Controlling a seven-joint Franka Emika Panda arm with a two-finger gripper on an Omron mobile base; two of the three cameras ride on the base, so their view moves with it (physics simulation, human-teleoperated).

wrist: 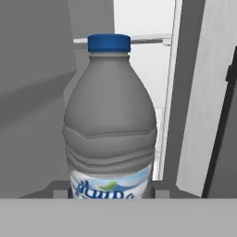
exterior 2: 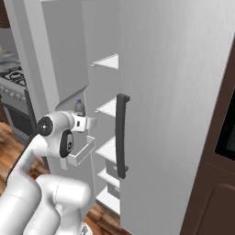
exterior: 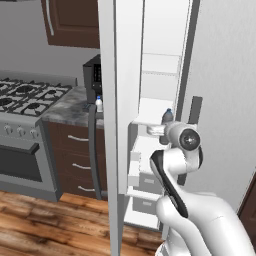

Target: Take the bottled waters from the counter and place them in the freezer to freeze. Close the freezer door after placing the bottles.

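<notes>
Holding the clear greyish bottle (wrist: 109, 120) upright at the open freezer (exterior: 159, 95), the tool (exterior: 159, 131) is clamped around its lower body.

Its blue cap pokes up above the wrist in both base views, level with a white shelf (exterior: 154, 107) inside the compartment. The freezer door (exterior: 119, 100) stands swung open, edge-on in the left base view. The milky white bottle (exterior: 99, 104) stands on the counter (exterior: 70, 111) beside the black coffee machine (exterior: 92, 77), near the gas stove (exterior: 27, 95).
</notes>
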